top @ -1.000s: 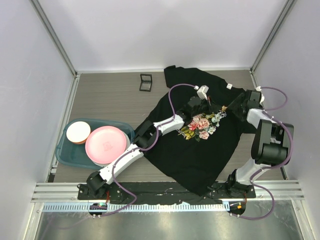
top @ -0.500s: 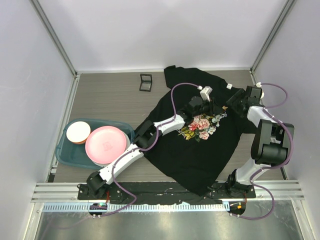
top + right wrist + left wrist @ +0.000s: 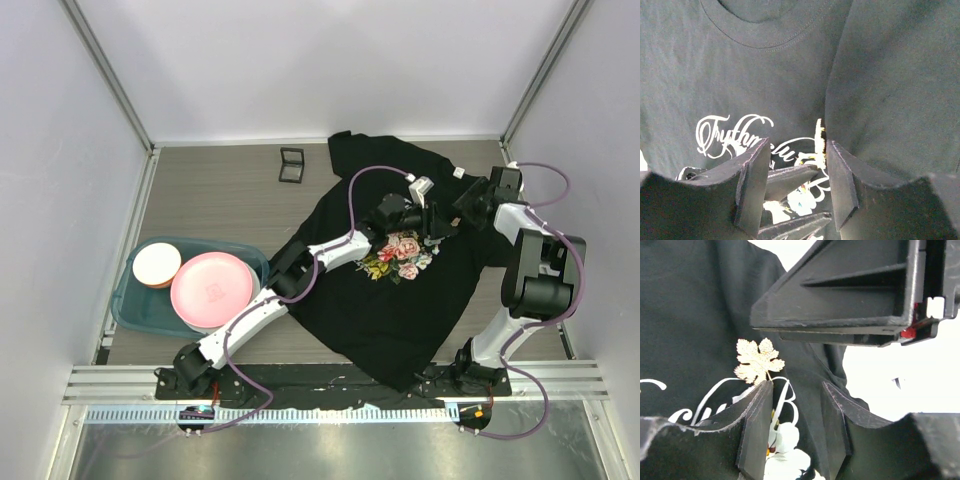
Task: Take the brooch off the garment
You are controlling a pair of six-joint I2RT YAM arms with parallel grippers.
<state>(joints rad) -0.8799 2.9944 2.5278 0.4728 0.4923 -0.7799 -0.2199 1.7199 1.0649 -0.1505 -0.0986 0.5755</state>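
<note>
Moved: my left gripper (image 3: 797, 386) has slid rightward across the garment (image 3: 685, 315) toward my right gripper (image 3: 798, 144), and its jaws have parted from closed; the two now nearly meet at the brooch (image 3: 758, 360)
Left gripper: jaws about half apart, astride a fold of black cloth; gripping nothing
Right gripper: jaws likewise about half apart; nothing pinched; my left fingers show between them
Brooch: gold leaf pinned on the chest just above the white script; just beyond one left fingertip; edge-on beside one right fingertip
Handling: light, thin and stiff, I judge, with points that could bend; the shirt is soft and will lift with it
Hold: pinch the leaf across its flat faces; press the cloth down just beside it
</note>
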